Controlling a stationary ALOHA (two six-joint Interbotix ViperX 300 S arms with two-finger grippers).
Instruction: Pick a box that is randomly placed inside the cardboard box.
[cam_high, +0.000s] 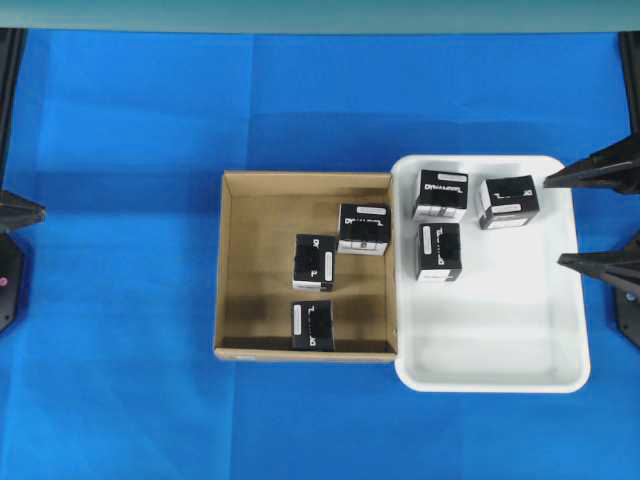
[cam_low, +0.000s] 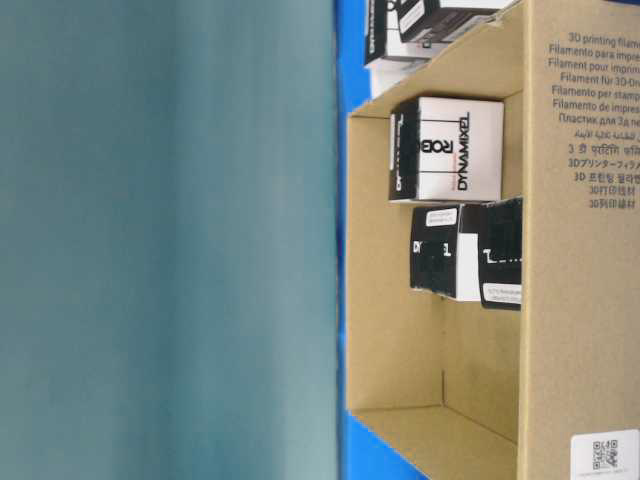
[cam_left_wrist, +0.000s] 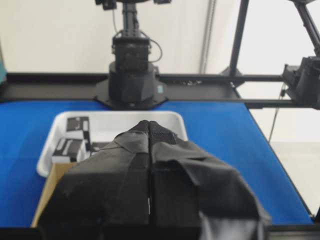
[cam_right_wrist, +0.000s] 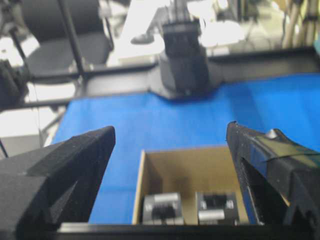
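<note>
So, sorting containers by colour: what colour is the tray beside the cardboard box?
White; the tray shows best in the overhead view.

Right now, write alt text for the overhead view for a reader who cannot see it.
A brown cardboard box holding three small black cartons sits against a white tray holding three more, all on a blue table. The open right gripper reaches in from the right edge beside the tray, touching nothing.

- The left gripper (cam_left_wrist: 149, 131) is sitting at the left edge, its jaws pressed together.
- The right gripper (cam_high: 556, 222) is hanging at the right edge, jaws spread wide, holding nothing.
</note>
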